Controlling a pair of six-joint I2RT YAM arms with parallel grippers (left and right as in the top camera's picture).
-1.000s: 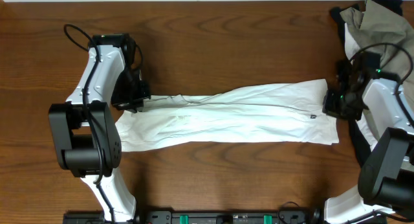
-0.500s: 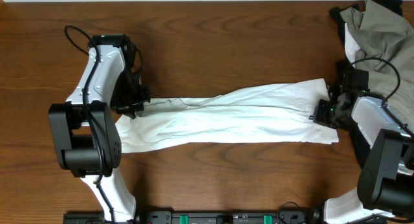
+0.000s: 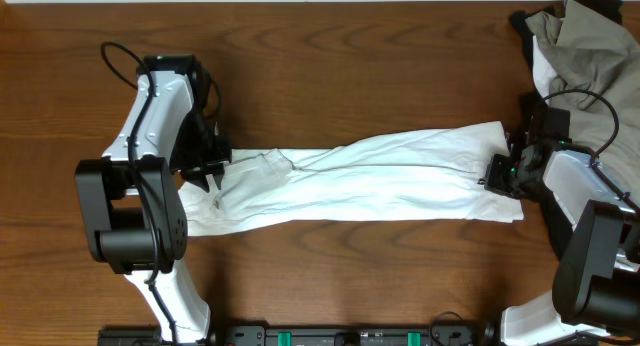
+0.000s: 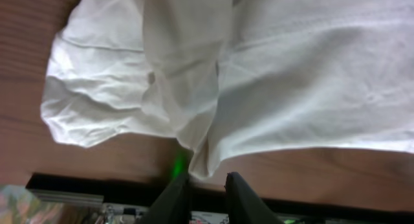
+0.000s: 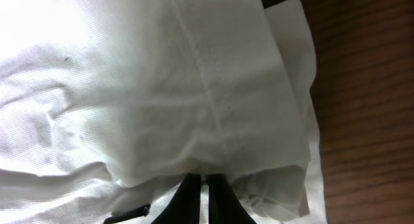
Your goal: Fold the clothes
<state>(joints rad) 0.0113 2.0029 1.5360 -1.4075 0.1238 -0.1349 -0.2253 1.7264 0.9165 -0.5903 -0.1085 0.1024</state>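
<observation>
White T-shirt [image 3: 370, 181] lay stretched in a long band across the counter [image 3: 350, 66], between both arms. Left fingers [image 3: 214, 172] stood narrowly parted at its left end, cloth edge at their tips. Right fingers [image 5: 202, 195] were pinched closed on its right edge.

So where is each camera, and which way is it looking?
Overhead: above the table, looking straight down at the white T-shirt; the left gripper and right gripper show at its two ends.
Left wrist: on the left wrist, looking along its own fingers at the shirt's bunched end.
Right wrist: on the right wrist, looking down at the other end; its fingers pinch the cloth.
Shared: all three see the T-shirt and the wooden table.
</observation>
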